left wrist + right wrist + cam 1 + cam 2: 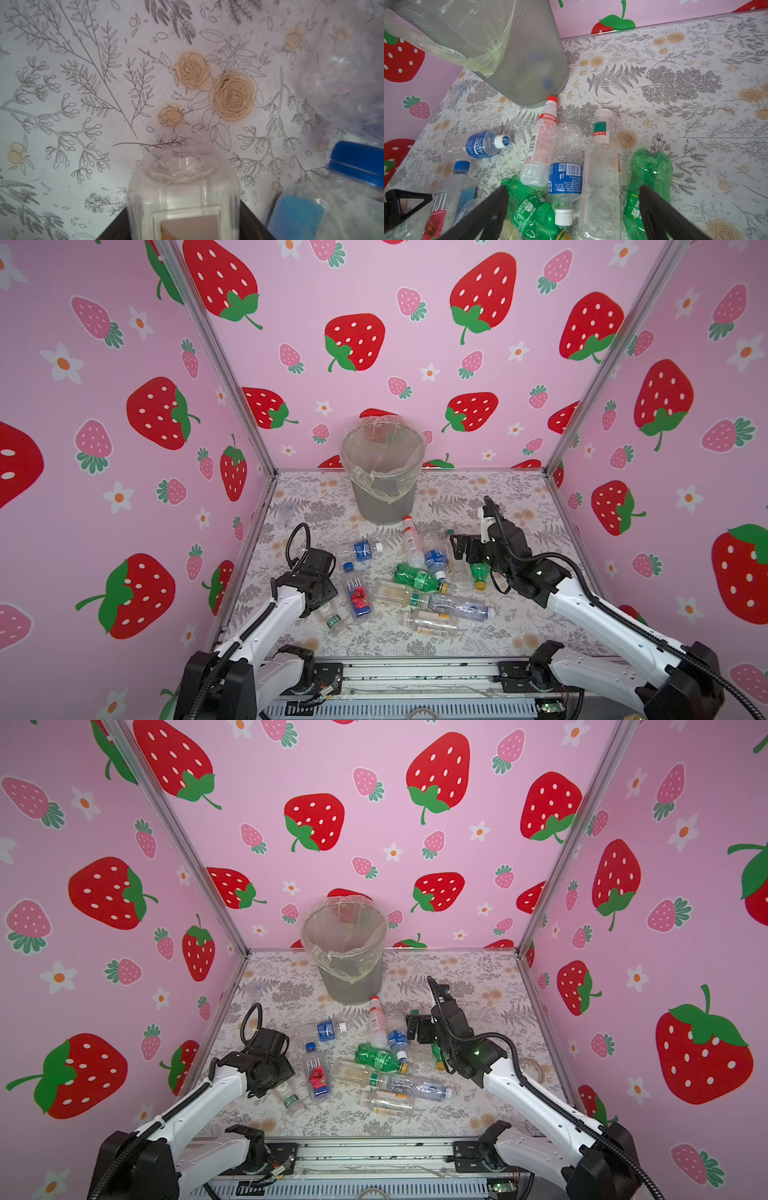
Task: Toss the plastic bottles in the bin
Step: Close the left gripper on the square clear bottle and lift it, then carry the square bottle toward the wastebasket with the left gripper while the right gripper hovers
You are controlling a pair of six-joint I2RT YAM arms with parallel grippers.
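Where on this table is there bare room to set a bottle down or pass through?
Bare: the table right of the bin, back to the right wall; also the front strip between the bottles and the front rail. Crowded: the middle, in front of the bin, bottles touching and overlapping.

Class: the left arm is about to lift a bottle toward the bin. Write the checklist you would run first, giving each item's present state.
1. Clear bottle sits inside the left gripper: ok.
2. Grip firm enough to lift: cannot tell.
3. Fiji bottle free of that grip: cannot tell; it lies close alongside.
4. Bin upright, mouth open: ok.
5. Right gripper open, holding nothing: ok.
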